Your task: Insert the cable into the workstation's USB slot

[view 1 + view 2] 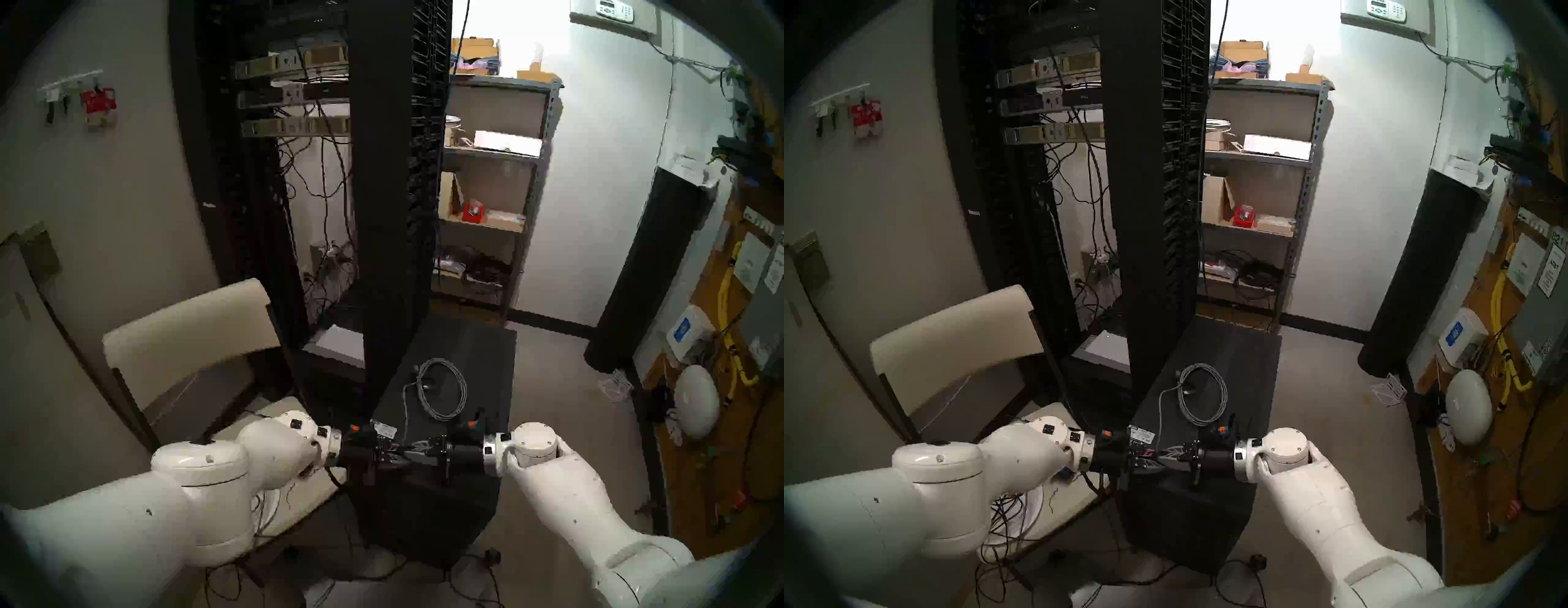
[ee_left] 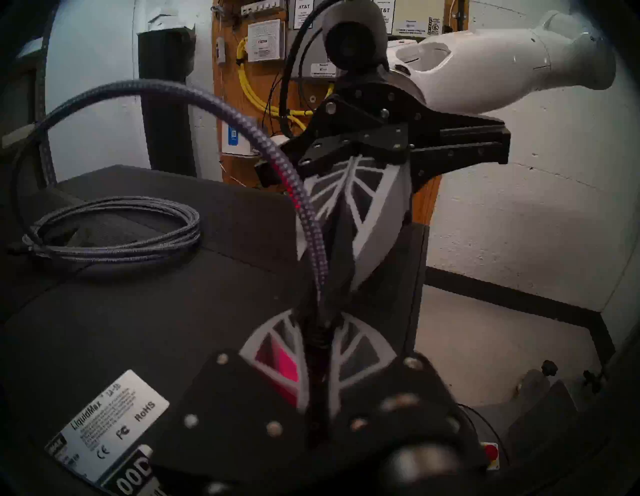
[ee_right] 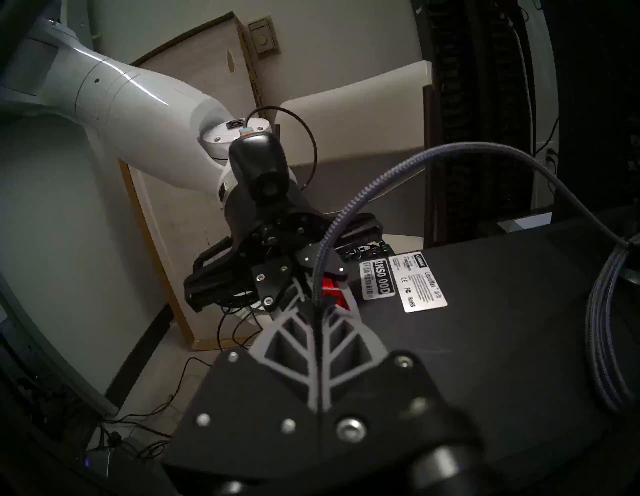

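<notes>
Left wrist cam has the left gripper (image 2: pixel 317 322) clamped on the cable (image 2: pixel 194 93) right at its dark plug end, fingers squeezed tight around it. Right gripper (image 3: pixel 317 311) faces it nose to nose, also fully closed, and from its own cam the braid runs straight into the seam at its fingertips, so it looks like both are pinching the same short stretch. From there the cable arcs up and over, then drops to the rest of it, a loose coil lying on top of the workstation (image 1: pixel 466 361), a bit behind the silver sticker (image 2: pixel 114 426).

My read: this is a regrip so the plug ends up sticking out clean from one set of fingers. Tips for doing it well:
- don't let one side go until the other clearly has the plug square, not twisted
- leave enough plug poking past the fingertips to reach a port
- keep slack in that arc so the coil doesn't tug on the plug

Can't see the USB slot in any view, so which way the plug has to face is a guess for now
</notes>
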